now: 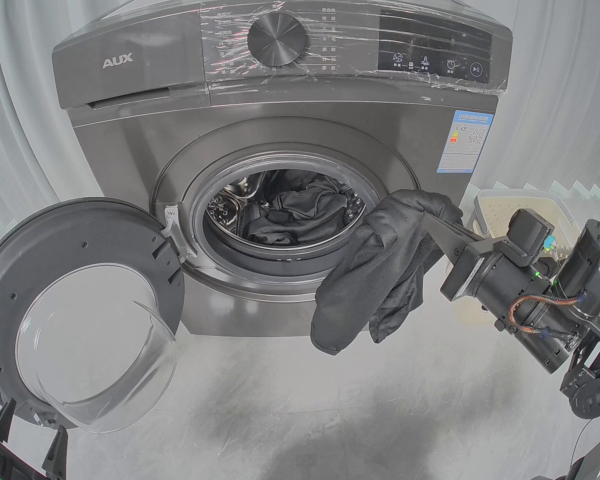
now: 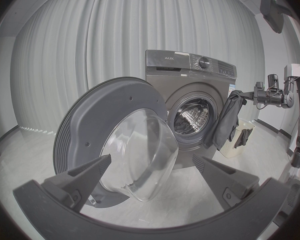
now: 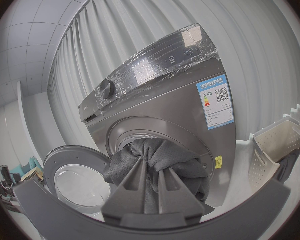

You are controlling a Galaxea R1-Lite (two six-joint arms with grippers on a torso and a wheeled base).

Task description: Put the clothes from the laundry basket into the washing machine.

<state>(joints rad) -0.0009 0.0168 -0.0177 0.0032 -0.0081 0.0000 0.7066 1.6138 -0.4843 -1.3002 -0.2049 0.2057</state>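
Observation:
The grey washing machine (image 1: 127,148) stands with its round door (image 1: 53,235) swung open to the left. Dark clothes (image 1: 300,211) lie in the drum. My right gripper (image 1: 437,225) is shut on a dark garment (image 1: 373,268) that hangs just right of the drum opening, in front of the machine. In the right wrist view the two fingers (image 3: 136,187) pinch the bunched garment (image 3: 160,154). The cream laundry basket (image 1: 513,203) sits on the floor right of the machine, with a dark cloth (image 3: 286,165) draped over its rim. My left gripper (image 1: 27,435) is open and empty, low beside the door.
The open door (image 2: 90,124) with its glass bowl (image 2: 140,150) juts out right in front of my left gripper (image 2: 150,174). Grey curtains hang behind the machine. Bare grey floor (image 1: 300,408) spreads in front of it.

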